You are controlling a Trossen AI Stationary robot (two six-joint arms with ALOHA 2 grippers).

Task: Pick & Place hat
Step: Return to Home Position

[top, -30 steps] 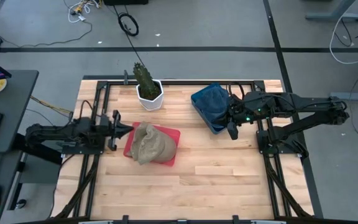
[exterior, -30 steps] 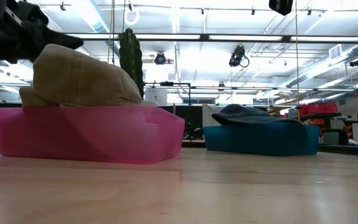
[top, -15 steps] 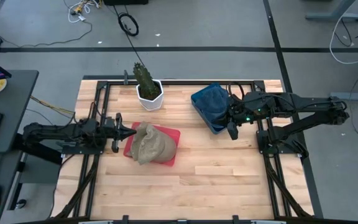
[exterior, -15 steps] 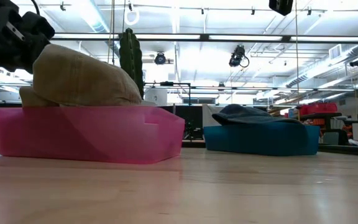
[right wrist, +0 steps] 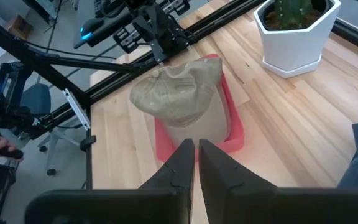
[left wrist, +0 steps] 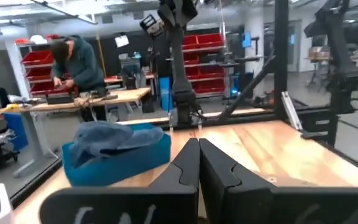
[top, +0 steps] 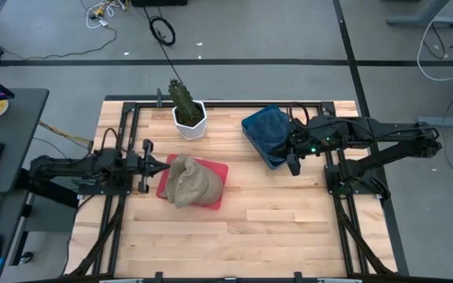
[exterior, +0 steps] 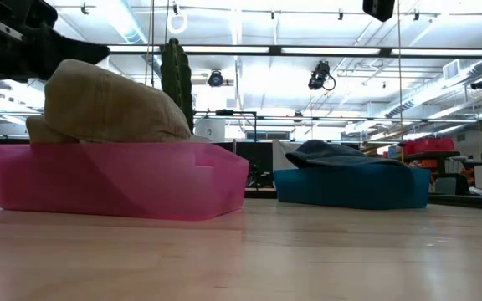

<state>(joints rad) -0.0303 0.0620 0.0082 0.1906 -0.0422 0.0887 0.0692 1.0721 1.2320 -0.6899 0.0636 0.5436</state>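
Observation:
A tan hat [top: 191, 179] [exterior: 107, 104] [right wrist: 179, 93] lies crumpled in a shallow pink tray [top: 220, 169] [exterior: 124, 180] [right wrist: 234, 124] left of the table's middle. A dark blue hat [top: 267, 126] [exterior: 350, 155] [left wrist: 110, 134] rests in a blue bin [top: 264, 159] [exterior: 350, 188] [left wrist: 117, 163] near the far right. My left gripper [top: 166, 166] [exterior: 99, 53] [left wrist: 198, 149] is shut and level, its tips just above the tan hat's left side. My right gripper [top: 292, 168] [right wrist: 196, 149] is shut and hovers beside the blue bin's near right corner.
A cactus in a white hexagonal pot [top: 189, 118] [right wrist: 294, 34] stands at the far edge, behind the pink tray. Black frame rails [top: 124, 134] run along the table's left, right and far sides. Bare wood [top: 242, 228] fills the table's near half. A person works at a bench beyond the table.
My left gripper has dipped and tipped down beside the tan hat's left side, then come back up to about where it was a second ago. It has stayed shut. The tan hat and the pink tray have kept their place.

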